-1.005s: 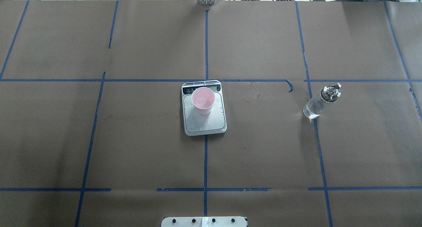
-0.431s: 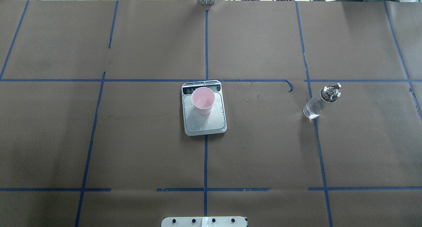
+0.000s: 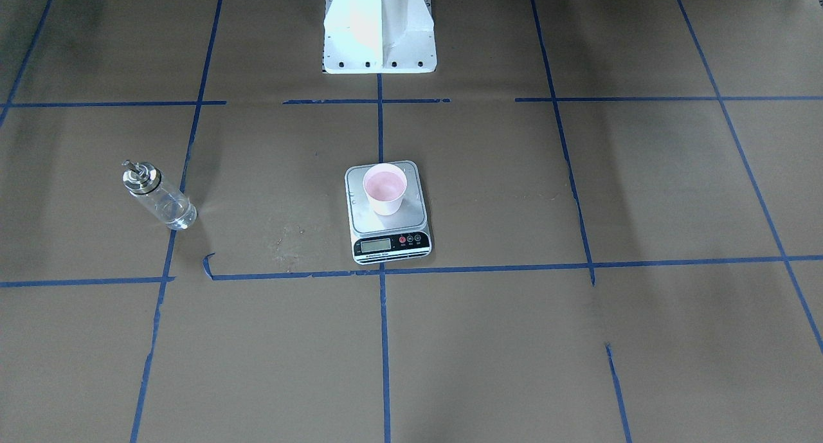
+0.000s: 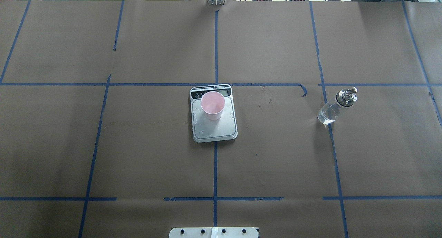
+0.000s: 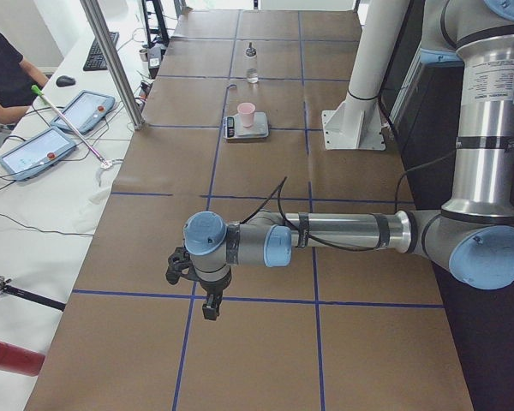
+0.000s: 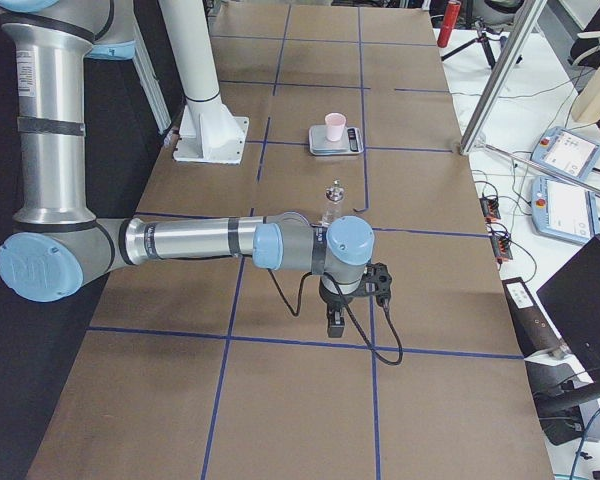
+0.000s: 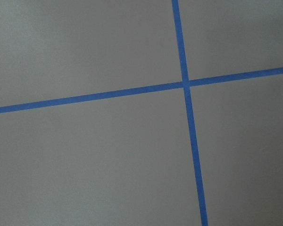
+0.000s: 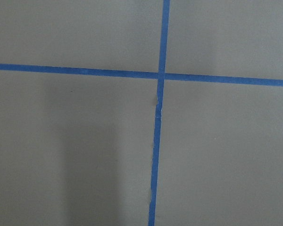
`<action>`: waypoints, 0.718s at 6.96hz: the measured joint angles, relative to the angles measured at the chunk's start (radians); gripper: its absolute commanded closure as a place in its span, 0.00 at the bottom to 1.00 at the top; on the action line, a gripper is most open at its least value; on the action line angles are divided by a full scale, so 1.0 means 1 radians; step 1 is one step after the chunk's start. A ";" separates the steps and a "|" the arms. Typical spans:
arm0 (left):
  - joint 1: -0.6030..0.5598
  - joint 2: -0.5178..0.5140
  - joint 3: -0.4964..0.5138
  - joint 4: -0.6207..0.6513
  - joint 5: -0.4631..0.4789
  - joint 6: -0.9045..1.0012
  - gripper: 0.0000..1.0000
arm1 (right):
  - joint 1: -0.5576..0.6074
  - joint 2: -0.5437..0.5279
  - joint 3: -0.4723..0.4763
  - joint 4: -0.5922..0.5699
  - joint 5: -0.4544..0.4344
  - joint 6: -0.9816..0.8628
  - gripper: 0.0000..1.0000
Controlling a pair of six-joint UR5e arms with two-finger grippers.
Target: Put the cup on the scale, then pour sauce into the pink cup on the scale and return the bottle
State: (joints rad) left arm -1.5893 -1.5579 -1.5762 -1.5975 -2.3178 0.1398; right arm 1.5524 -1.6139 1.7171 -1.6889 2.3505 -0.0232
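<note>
**Stock count: one scale, one cup, one bottle**

Front-facing: I log one scale (image 3: 391, 244). One cup (image 3: 385, 189) stands upright on its platform. One bottle (image 3: 159, 195) stands well apart from the scale, on the robot's right.
Overhead: the same three items.
Left side: one left gripper (image 5: 208, 304), far from the scale; spread or pressed together, I cannot tell.
Right side: one right gripper (image 6: 334, 322), likewise.
Wrists: one blue tape cross (image 7: 184, 84) each.

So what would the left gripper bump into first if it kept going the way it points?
Most likely the paper-covered table, near a blue tape crossing: the left gripper points straight down and nothing shows beneath it.
</note>
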 measured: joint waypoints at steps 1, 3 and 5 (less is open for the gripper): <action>0.000 0.000 -0.001 0.000 0.000 0.000 0.00 | 0.000 0.004 0.002 0.000 0.000 0.044 0.00; 0.000 -0.001 -0.004 0.000 0.000 0.000 0.00 | 0.000 0.010 0.003 0.001 0.000 0.089 0.00; 0.000 -0.001 -0.006 0.000 0.000 0.000 0.00 | 0.000 0.011 0.004 0.001 0.000 0.095 0.00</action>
State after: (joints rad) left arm -1.5892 -1.5590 -1.5817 -1.5976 -2.3178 0.1396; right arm 1.5524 -1.6031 1.7210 -1.6874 2.3501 0.0718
